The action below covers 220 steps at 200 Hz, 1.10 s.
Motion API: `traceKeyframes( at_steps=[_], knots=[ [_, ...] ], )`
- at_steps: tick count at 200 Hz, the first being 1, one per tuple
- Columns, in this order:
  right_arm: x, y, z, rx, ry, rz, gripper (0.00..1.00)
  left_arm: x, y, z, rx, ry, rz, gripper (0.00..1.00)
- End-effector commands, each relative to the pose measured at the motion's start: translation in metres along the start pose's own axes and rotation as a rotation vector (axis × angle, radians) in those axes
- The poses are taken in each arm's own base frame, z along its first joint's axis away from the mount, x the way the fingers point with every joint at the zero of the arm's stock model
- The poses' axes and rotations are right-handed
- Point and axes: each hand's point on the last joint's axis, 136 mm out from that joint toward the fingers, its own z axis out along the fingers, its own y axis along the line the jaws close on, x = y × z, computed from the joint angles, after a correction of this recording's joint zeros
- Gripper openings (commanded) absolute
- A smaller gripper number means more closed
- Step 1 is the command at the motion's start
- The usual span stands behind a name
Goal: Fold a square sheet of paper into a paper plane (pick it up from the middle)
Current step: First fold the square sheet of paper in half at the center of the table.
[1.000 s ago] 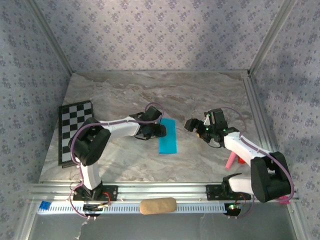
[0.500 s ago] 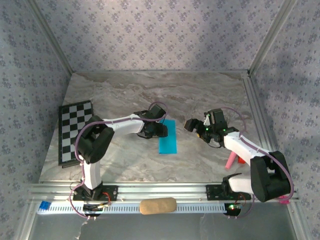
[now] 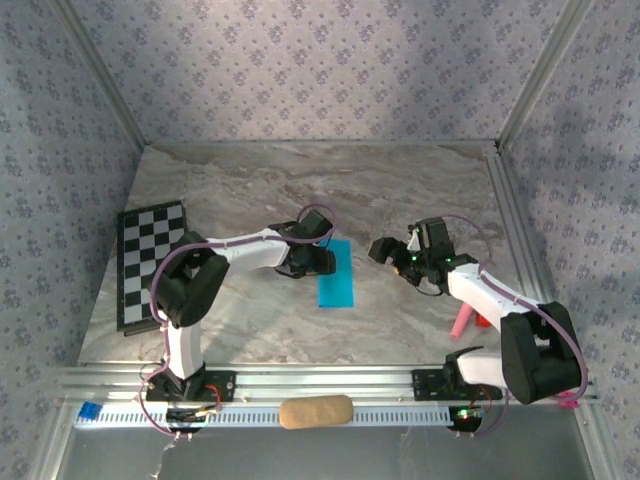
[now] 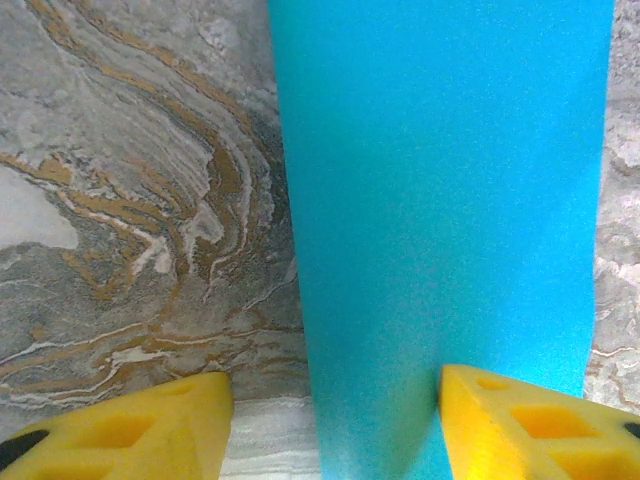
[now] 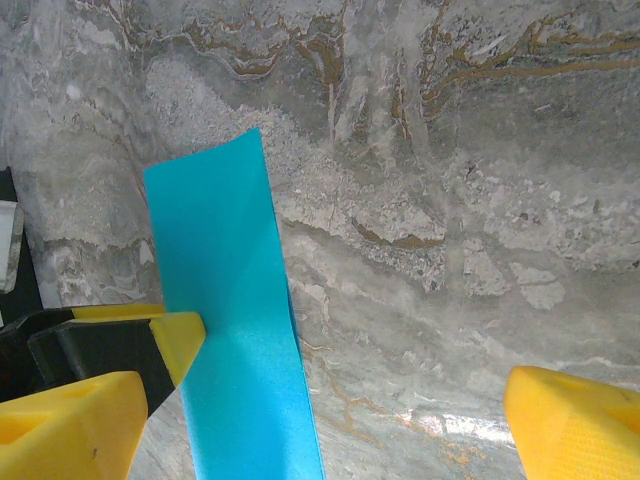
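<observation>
The square sheet of paper (image 3: 335, 273) lies flat on the marble table as a long turquoise strip, its folded shape without a point. My left gripper (image 3: 318, 262) sits low at the strip's left edge, open. In the left wrist view one yellow finger (image 4: 150, 430) rests on bare marble and the other (image 4: 520, 425) on the paper (image 4: 440, 200), so the left gripper (image 4: 335, 400) straddles that edge. My right gripper (image 3: 385, 250) hovers open to the right of the strip. In the right wrist view the right gripper (image 5: 320, 430) spreads wide above the marble beside the paper (image 5: 235, 340).
A black-and-white checkered board (image 3: 150, 262) lies at the left edge. A pink stick (image 3: 461, 322) lies by the right arm. A tan oblong block (image 3: 315, 411) sits on the front rail. Metal frame posts and patterned walls bound the table.
My left wrist has swung slightly to the right, nearer the strip's left edge, and its jaws have widened a little. The paper and the right arm have not moved.
</observation>
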Motion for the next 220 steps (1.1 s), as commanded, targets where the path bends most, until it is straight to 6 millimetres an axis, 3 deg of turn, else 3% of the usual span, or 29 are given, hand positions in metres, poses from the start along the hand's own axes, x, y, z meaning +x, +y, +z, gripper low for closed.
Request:
traceKeyframes(
  at_steps=[1, 220],
  knots=[
    [0.002, 0.005, 0.000, -0.012, 0.014, 0.007, 0.94, 0.003, 0.010, 0.018, -0.040, 0.004, 0.005, 0.58],
    [0.005, 0.005, 0.006, -0.004, 0.046, 0.009, 0.94, 0.010, 0.009, 0.032, -0.030, 0.039, -0.012, 0.60]
  ],
)
